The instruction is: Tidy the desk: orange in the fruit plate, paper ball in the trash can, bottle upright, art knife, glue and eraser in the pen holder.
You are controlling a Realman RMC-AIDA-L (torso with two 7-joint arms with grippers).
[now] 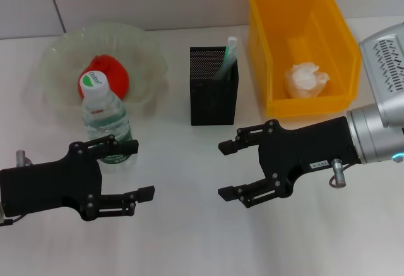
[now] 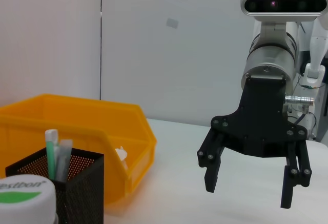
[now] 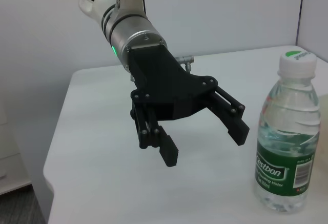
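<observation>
The desk looks tidied: the orange (image 1: 113,74) is in the plate (image 1: 145,48), the paper ball (image 1: 305,79) in the bin (image 1: 262,48), and tools stand in the holder (image 1: 213,96) beyond the right gripper (image 1: 228,170). The bottle (image 1: 106,119) stands upright just beyond the left gripper (image 1: 137,170). Both grippers hover with fingers spread, holding nothing. Withdraw the left one straight back, clear of the bottle.

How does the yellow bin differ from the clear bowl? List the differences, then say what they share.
1. The bin is opaque yellow with straight walls; the bowl is clear and round with a wavy rim.
2. The bin holds a white paper ball; the bowl holds an orange.
Both are open-topped and stand at the back of the table.
</observation>
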